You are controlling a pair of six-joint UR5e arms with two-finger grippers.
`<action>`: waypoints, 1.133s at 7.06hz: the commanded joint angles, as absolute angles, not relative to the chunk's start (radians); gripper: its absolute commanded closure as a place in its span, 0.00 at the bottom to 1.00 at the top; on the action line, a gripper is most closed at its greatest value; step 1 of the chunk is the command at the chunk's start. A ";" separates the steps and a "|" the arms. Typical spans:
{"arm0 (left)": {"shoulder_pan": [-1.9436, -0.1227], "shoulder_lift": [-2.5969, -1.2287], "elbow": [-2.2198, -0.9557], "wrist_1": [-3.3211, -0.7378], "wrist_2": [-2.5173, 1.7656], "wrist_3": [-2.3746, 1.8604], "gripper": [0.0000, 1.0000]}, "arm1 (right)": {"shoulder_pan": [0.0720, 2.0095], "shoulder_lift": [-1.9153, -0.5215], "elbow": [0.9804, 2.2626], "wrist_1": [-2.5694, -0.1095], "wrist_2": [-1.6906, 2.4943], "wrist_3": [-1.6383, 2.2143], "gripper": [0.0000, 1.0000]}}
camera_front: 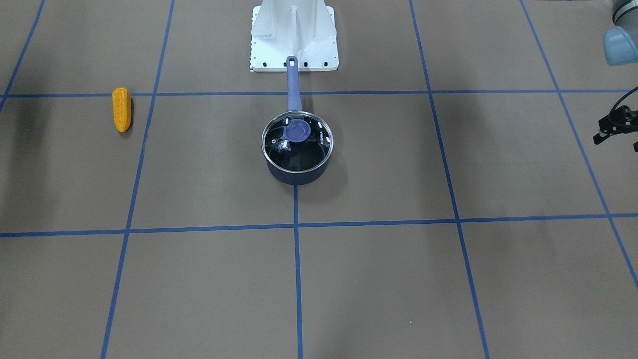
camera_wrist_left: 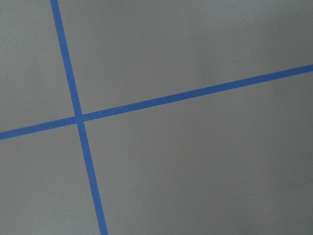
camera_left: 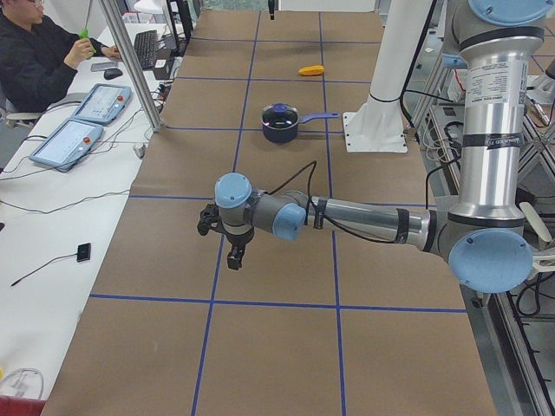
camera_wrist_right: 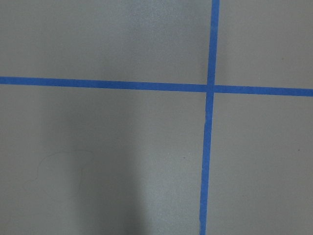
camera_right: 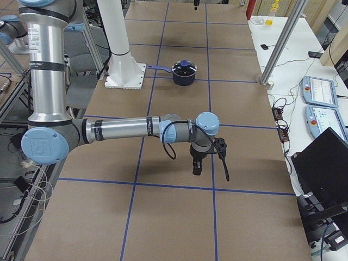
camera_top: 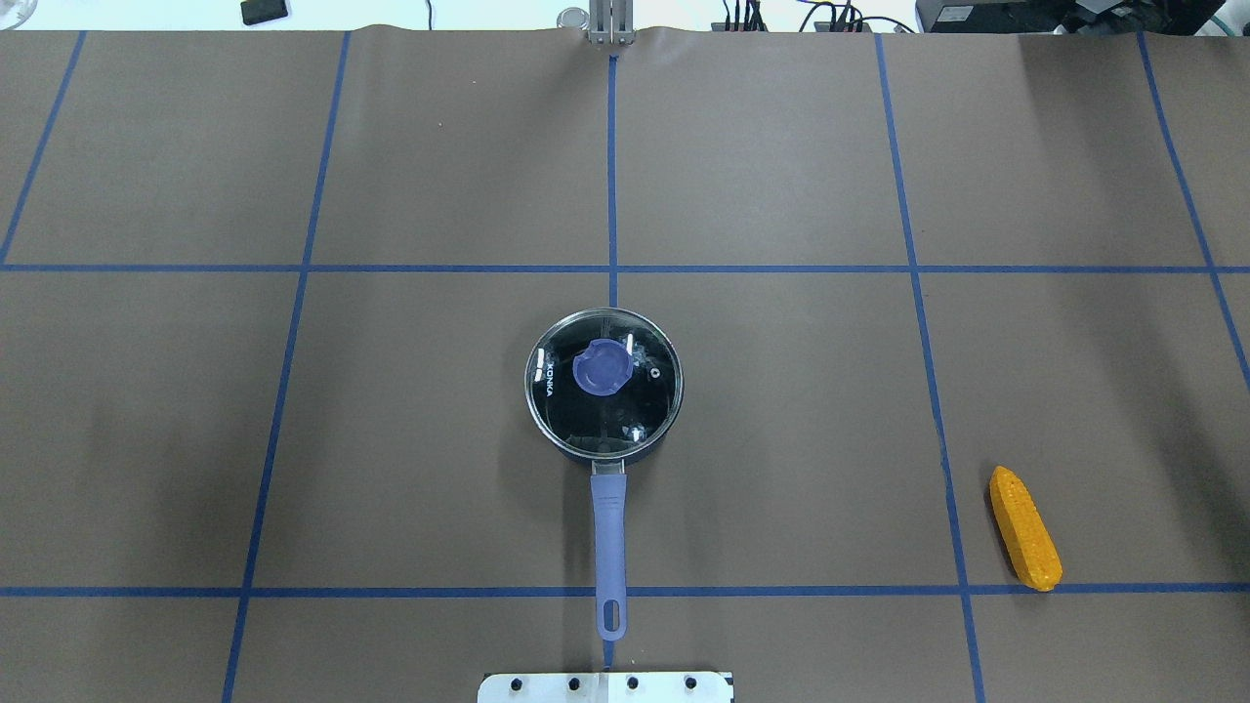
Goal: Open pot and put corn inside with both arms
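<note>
The pot [camera_front: 297,167] stands at the table's middle, its glass lid [camera_top: 635,410] shut on it, with the lavender knob [camera_top: 601,371] on top. Its long handle [camera_top: 608,532] points toward the robot base. It also shows in the left side view [camera_left: 280,123] and the right side view [camera_right: 184,72]. The corn [camera_top: 1024,527] lies flat on the robot's right side, far from the pot; it also shows in the front view [camera_front: 121,109]. My left gripper [camera_left: 235,256] hangs above the table's left end. My right gripper [camera_right: 197,167] hangs above the right end. Both are open.
The white robot base plate [camera_front: 294,35] sits right behind the pot's handle. Blue tape lines grid the brown table. An operator [camera_left: 35,52] sits at a side table with pendants [camera_left: 69,139] beyond the side opposite the base. An aluminium post [camera_left: 130,61] stands there.
</note>
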State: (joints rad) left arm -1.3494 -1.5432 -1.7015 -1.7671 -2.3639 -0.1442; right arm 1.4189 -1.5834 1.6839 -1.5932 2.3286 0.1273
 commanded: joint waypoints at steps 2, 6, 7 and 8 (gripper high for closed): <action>-1.350 -1.543 -1.703 -1.767 -2.364 -0.144 0.01 | 1.416 -1.563 1.687 -1.594 2.333 0.129 0.00; -1.341 -1.581 -1.710 -1.764 -2.362 -0.181 0.01 | 1.291 -1.526 1.797 -1.592 2.344 0.258 0.00; -1.338 -1.607 -1.709 -1.760 -2.362 -0.210 0.01 | 1.248 -1.517 1.849 -1.585 2.347 0.259 0.00; -1.304 -1.630 -1.712 -1.759 -2.362 -0.251 0.01 | 1.232 -1.519 1.865 -1.556 2.385 0.262 0.00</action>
State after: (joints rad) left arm -1.3314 -1.6037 -1.7097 -1.7610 -2.3623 -0.2086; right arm 1.2645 -1.5213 1.8269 -1.5806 2.3537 0.2558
